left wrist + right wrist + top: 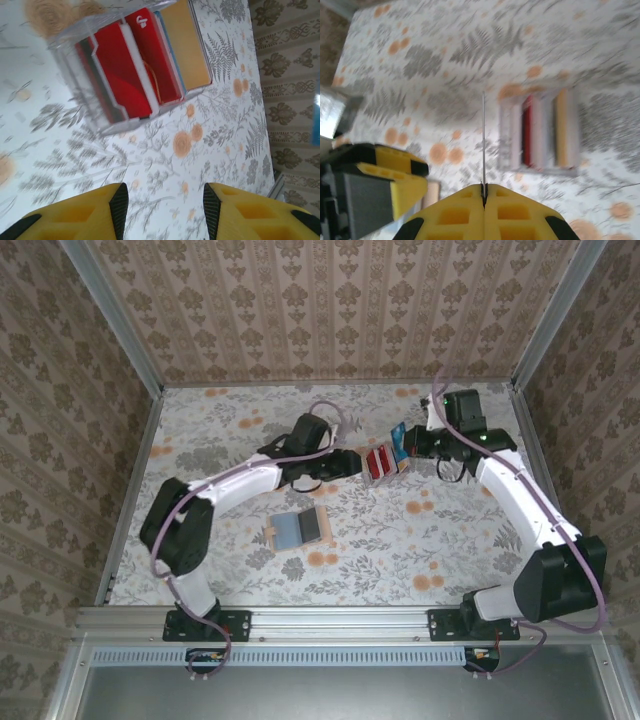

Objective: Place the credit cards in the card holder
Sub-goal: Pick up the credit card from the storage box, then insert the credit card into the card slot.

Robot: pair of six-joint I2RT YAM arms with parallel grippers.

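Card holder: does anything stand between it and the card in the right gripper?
Yes: the clear card box sits directly between the card in the right gripper and the card holder; the left gripper hovers beside it.

**Even light, wrist cams soft**

Top view: bright, diffuse light from above. Only faint, soft shadows on the table (250,570), no glare, sharp throughout.
Left wrist: blur smears the left side, the clear box (130,65) is slightly soft, but the yellow fingers (75,215) are sharp.
Right wrist: the table pattern is blurred, but the card (483,145) edge is crisp.
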